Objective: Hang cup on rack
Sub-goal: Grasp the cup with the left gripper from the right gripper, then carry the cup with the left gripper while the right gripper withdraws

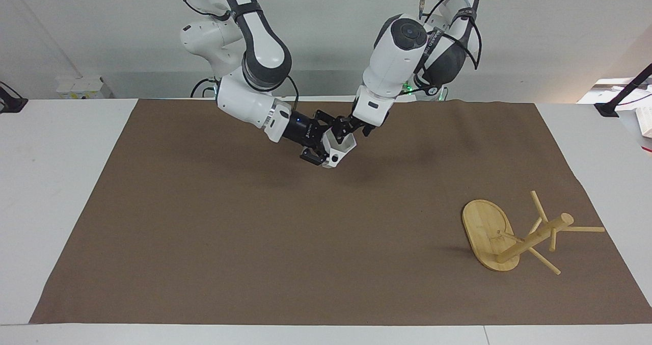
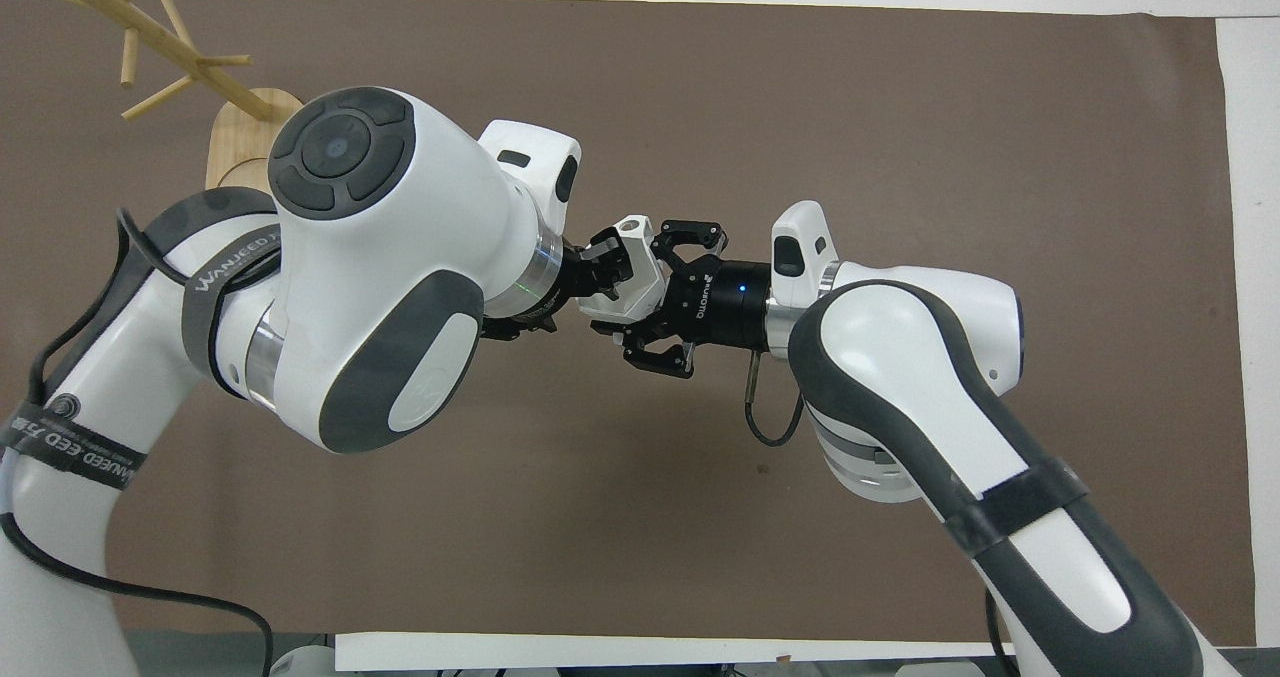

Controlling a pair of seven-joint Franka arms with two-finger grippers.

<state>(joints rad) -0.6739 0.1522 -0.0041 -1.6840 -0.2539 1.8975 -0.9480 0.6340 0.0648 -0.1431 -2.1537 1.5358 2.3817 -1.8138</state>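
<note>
Right gripper (image 1: pixel 320 149) clamped on the white cup (image 1: pixel 340 147), held in the air over the brown mat (image 1: pixel 229 222), left gripper (image 1: pixel 347 128) at the cup's rim, finger state unclear, bamboo rack (image 1: pixel 514 235) standing upright near the left arm's end of the table.

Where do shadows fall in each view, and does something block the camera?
Facing view: soft shadows lie on the brown mat under the cup and beside the rack. Overhead view: the left arm fills the left part of the frame, hiding most of the rack's base.
</note>
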